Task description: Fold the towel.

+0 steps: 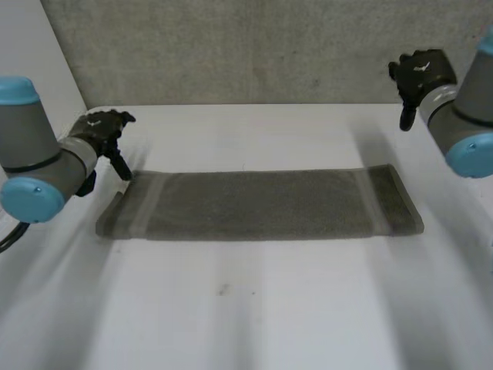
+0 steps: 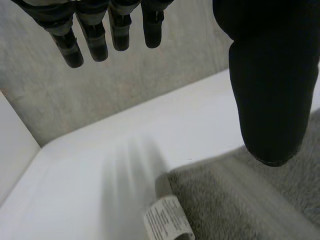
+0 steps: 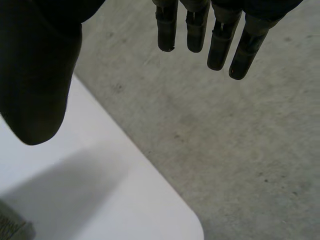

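Note:
A grey towel lies flat on the white table as a long, narrow strip running left to right, with lighter bands near both ends. My left hand hovers just past the towel's far left corner, fingers straight and open, holding nothing. In the left wrist view that towel corner and its white label lie below the thumb. My right hand is raised above the table's far right edge, apart from the towel, its fingers straight and open, empty.
A grey concrete floor shows behind the table. In the right wrist view the table's rounded far corner sits beneath the hand, with grey floor beyond it. Bare tabletop stretches in front of the towel.

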